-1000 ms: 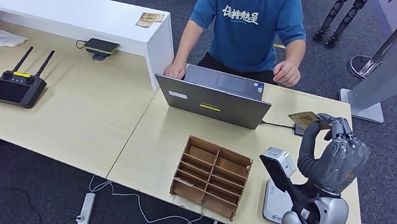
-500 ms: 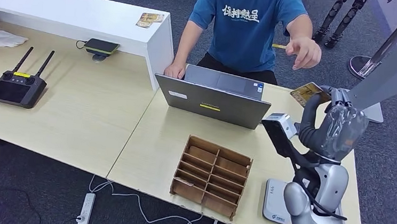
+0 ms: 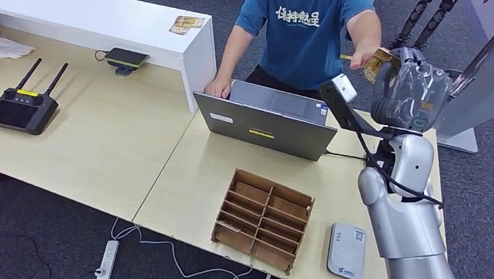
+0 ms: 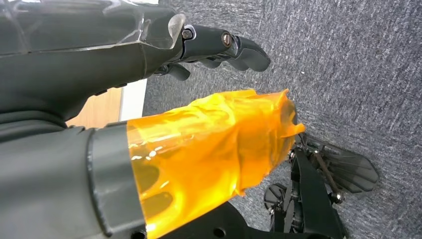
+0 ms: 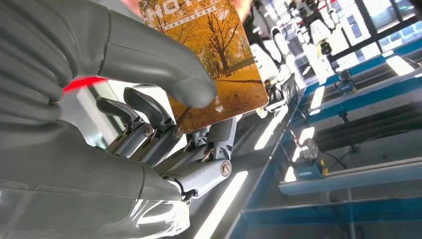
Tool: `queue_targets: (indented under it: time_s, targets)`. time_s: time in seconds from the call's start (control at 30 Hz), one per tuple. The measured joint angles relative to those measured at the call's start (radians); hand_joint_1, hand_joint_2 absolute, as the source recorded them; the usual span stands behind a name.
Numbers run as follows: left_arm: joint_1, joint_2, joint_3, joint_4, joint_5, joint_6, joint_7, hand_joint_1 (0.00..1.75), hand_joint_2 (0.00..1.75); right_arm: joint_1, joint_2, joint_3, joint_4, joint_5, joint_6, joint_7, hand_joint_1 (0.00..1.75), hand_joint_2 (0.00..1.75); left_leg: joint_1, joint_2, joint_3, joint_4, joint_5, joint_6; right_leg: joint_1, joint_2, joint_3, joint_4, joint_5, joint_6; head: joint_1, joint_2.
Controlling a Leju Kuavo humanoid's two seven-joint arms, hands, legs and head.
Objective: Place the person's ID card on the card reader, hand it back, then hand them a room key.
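Observation:
My right hand (image 3: 412, 86) is raised high over the table's far right corner and pinches the room key (image 3: 376, 63), a card printed with a picture of orange autumn trees. The right wrist view shows my thumb (image 5: 149, 59) pressing the room key (image 5: 214, 55) against the fingers behind it. A person in a blue shirt stands behind the table, and their outstretched hand (image 3: 364, 54) meets the card's far edge. The white card reader (image 3: 346, 251) lies bare near the table's front right edge. My left hand (image 4: 149, 99) hangs over grey carpet, its fingers apart and holding nothing.
An open laptop (image 3: 266, 121) stands between me and the person. A wooden compartment tray (image 3: 263, 219) sits left of the reader. Two small cards (image 3: 187, 23) lie on the white counter (image 3: 94, 14). A black remote controller (image 3: 22, 105) and a phone (image 3: 125, 57) are on the left table.
My right arm has lifted the card up and away from the table towards the person. The person's hand rose from the table and has reached the card.

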Motion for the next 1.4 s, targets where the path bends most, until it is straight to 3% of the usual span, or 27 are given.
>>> queue_targets:
  time_s: [0.37, 0.8, 0.93, 1.4]
  targets:
    - [-0.001, 0.008, -0.033, 0.000, -0.015, -0.001, 0.004, 0.00, 0.00, -0.184, 0.021, 0.043, 0.231, 0.099, 0.061, 0.081, 1.75, 1.75, 0.000, 0.000, 0.000, 0.000, 0.000, 0.000, 0.000, 0.000, 0.000, 0.000, 0.000, 0.000, 0.000, 0.000]
    - [-0.002, 0.008, -0.035, 0.000, -0.013, -0.001, 0.012, 0.00, 0.00, -0.203, 0.032, 0.052, 0.342, 0.106, 0.060, 0.101, 1.71, 1.75, 0.000, 0.000, 0.000, 0.000, 0.000, 0.000, 0.000, 0.000, 0.000, 0.000, 0.000, 0.000, 0.000, 0.000]
    - [-0.002, 0.007, -0.035, 0.000, -0.011, 0.000, 0.013, 0.00, 0.00, -0.202, 0.032, 0.053, 0.349, 0.102, 0.059, 0.096, 0.00, 1.75, 0.000, 0.000, 0.000, 0.000, 0.000, 0.000, 0.000, 0.000, 0.000, 0.000, 0.000, 0.000, 0.000, 0.000]
    - [-0.002, 0.007, -0.035, 0.000, 0.001, 0.002, 0.014, 0.00, 0.00, -0.175, 0.040, 0.055, 0.313, 0.106, 0.028, 0.068, 0.00, 1.75, 0.000, 0.000, 0.000, 0.000, 0.000, 0.000, 0.000, 0.000, 0.000, 0.000, 0.000, 0.000, 0.000, 0.000]
